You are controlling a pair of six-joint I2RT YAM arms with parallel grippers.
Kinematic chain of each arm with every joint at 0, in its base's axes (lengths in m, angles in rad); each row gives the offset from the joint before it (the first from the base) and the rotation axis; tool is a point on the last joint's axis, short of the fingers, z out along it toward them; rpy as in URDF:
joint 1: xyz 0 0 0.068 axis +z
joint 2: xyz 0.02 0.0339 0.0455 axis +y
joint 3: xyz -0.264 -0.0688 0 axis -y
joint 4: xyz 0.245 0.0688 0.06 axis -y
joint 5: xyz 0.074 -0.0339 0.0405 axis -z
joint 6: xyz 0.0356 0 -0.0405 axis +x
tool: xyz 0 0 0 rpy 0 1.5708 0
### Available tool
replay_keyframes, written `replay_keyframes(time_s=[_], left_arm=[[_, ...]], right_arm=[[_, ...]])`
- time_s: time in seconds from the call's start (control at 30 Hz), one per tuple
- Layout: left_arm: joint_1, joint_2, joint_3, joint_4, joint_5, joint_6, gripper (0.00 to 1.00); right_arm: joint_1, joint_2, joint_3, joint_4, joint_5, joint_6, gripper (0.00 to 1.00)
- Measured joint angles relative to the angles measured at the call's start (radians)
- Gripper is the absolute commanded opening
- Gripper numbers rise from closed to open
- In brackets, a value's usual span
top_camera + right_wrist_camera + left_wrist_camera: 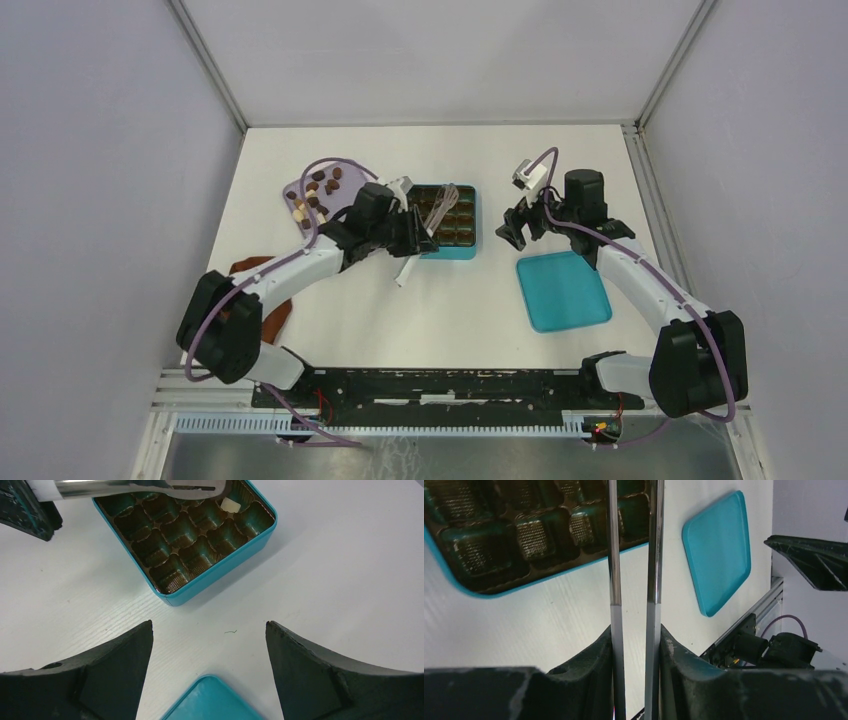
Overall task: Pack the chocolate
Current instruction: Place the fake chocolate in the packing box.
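Over box (450,253): my left jaws clamp tongs (613,555); cream chocolate (230,505) held between tips. Right jaws spread wide, empty.

The box (225,565) and lid (563,290) are teal, its cells (172,577) ribbed brown, the chocolate (322,186) brown and cream.

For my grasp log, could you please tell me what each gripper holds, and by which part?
The left gripper clamps shiny metal tongs across both arms, partway along; the right gripper holds nothing.
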Motion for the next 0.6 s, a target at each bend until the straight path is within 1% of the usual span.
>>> replay_keyframes(time_s=[0.17, 0.33, 0.47, 0.6], left_arm=[[-0.077, 0.129, 0.15, -0.054, -0.103, 0.013, 0.02], [-0.123, 0.25, 0.277, -0.134, -0.205, 0.047, 0.03], [-0.14, 0.298, 0.322, -0.192, -0.265, 0.063, 0.04], [-0.145, 0.327, 0.36, -0.241, -0.292, 0.077, 0.06]], right_arm=[[-0.005, 0.0, 0.001, 0.0, 0.001, 0.0, 0.88], [-0.01, 0.0, 0.001, 0.0, 0.0, 0.0, 0.88], [-0.015, 0.0, 0.001, 0.0, 0.0, 0.0, 0.88], [-0.018, 0.0, 0.001, 0.0, 0.0, 0.0, 0.88]])
